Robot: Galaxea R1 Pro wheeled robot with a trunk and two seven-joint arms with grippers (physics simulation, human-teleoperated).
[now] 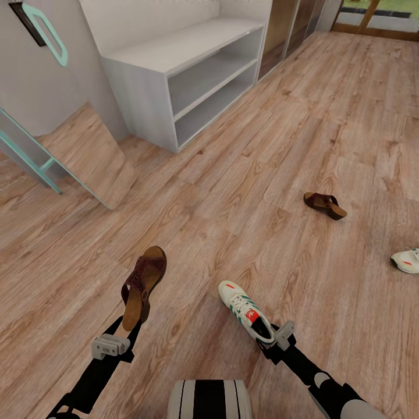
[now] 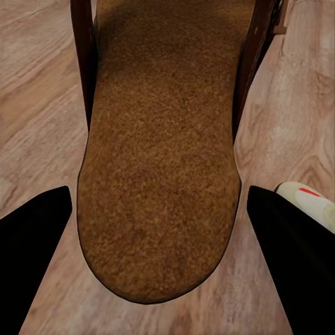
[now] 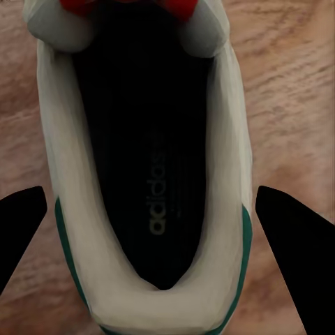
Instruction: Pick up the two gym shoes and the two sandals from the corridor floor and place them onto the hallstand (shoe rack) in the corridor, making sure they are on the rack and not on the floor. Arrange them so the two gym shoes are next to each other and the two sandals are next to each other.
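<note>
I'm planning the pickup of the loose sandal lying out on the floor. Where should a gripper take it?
Probably across the far sandal at its heel end, pinching the sole's two long edges from above. It lies flat on the corridor floor, apart from other shoes, and the strap covers the other end.

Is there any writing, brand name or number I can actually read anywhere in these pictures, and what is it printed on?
"adidas": pale letters on the dark insole inside the white lace-up gym shoe with green stripes, seen in the right wrist view.
A red patch on that shoe's tongue in the head view: too small to read.
The dark brown perforated sandal with tan footbed: no writing visible.
</note>
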